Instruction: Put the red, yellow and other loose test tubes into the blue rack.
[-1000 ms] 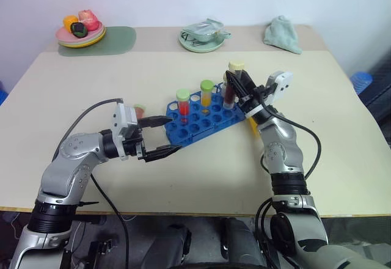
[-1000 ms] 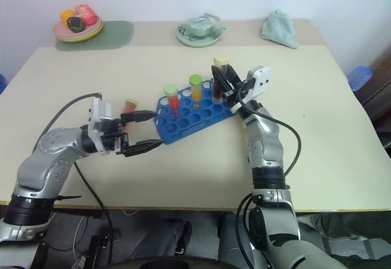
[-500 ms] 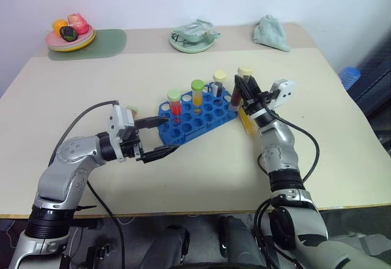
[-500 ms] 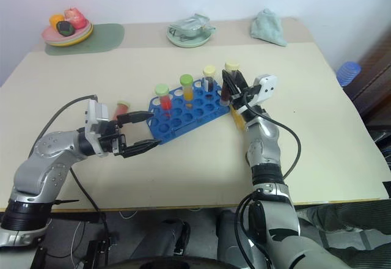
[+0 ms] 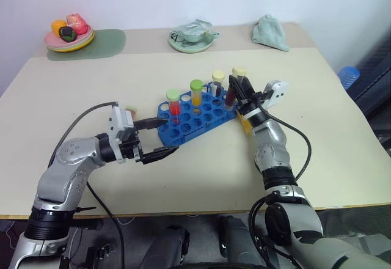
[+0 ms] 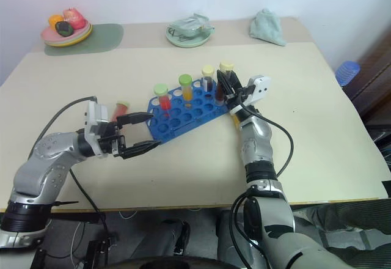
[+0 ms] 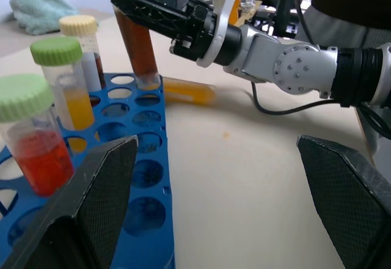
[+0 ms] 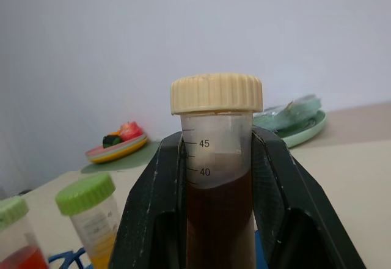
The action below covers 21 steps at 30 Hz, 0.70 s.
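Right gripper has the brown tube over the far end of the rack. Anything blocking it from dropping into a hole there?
Nothing visible blocks it. The right gripper holds the brown tube upright with its tip at an open hole at the blue rack end. The grey tube stands in a neighbouring hole, close but apart.

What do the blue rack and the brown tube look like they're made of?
Blue rack: likely moulded plastic, glossy, uniform bright colour, cleanly formed round holes. Brown tube: seemingly clear plastic rather than glass, with printed graduations and a ribbed cream screw cap, though the look alone doesn't settle it.
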### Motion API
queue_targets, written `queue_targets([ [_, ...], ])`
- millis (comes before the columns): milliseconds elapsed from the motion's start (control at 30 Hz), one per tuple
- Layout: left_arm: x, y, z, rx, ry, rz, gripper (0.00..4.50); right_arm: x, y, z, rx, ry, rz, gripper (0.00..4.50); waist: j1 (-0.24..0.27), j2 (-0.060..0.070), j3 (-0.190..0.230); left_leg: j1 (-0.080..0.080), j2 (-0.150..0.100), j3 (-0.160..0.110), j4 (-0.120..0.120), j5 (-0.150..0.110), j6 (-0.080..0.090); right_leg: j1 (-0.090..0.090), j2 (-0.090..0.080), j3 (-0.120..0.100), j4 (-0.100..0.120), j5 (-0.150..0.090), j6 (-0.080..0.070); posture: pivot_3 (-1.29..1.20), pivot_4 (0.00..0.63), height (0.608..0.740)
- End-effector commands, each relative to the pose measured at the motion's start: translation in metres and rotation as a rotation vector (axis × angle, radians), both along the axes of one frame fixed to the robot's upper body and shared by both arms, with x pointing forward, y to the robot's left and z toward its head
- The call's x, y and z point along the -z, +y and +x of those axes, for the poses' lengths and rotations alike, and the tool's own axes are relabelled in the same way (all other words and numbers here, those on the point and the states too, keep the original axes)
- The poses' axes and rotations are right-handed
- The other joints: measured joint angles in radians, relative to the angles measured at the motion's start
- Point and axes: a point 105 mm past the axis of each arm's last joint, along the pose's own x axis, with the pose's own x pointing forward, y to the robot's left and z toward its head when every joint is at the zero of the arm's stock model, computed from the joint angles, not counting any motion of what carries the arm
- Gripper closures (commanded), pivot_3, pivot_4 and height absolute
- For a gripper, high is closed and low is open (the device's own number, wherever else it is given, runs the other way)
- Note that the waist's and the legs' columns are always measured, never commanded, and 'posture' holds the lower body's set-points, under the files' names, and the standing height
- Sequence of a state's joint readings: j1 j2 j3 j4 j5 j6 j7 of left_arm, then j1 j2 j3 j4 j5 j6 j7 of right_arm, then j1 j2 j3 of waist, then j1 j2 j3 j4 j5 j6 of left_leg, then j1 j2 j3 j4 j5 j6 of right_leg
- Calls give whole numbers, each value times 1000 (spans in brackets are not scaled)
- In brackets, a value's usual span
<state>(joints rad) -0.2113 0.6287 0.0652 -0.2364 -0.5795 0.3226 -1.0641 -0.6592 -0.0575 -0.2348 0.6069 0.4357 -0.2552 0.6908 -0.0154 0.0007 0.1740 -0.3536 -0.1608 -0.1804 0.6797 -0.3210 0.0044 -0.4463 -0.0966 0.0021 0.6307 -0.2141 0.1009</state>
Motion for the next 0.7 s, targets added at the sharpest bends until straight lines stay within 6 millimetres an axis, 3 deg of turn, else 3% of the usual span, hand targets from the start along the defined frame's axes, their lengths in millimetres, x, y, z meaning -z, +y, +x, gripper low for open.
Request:
queue_targets([
  [33, -11, 3, -1, -6, -56, 0, 207, -4, 7, -2, -22, -25, 0, 3703, 0, 0, 0, 0, 0, 0, 0, 0, 0, 0, 0, 0, 0, 0, 0, 0, 150, 740],
  [333, -12, 2, 0, -2, -64, -2, 207, 4, 3, -2, 20, -39, -76, 3703, 0, 0, 0, 0, 0, 0, 0, 0, 0, 0, 0, 0, 0, 0, 0, 0, 150, 740],
  [700, -14, -1, 1, 0, -69, -7, 207, 19, 8, -15, 25, -108, -189, 3703, 1, 0, 0, 0, 0, 0, -1, 0, 0, 0, 1, 1, 0, 0, 0, 0, 150, 740],
])
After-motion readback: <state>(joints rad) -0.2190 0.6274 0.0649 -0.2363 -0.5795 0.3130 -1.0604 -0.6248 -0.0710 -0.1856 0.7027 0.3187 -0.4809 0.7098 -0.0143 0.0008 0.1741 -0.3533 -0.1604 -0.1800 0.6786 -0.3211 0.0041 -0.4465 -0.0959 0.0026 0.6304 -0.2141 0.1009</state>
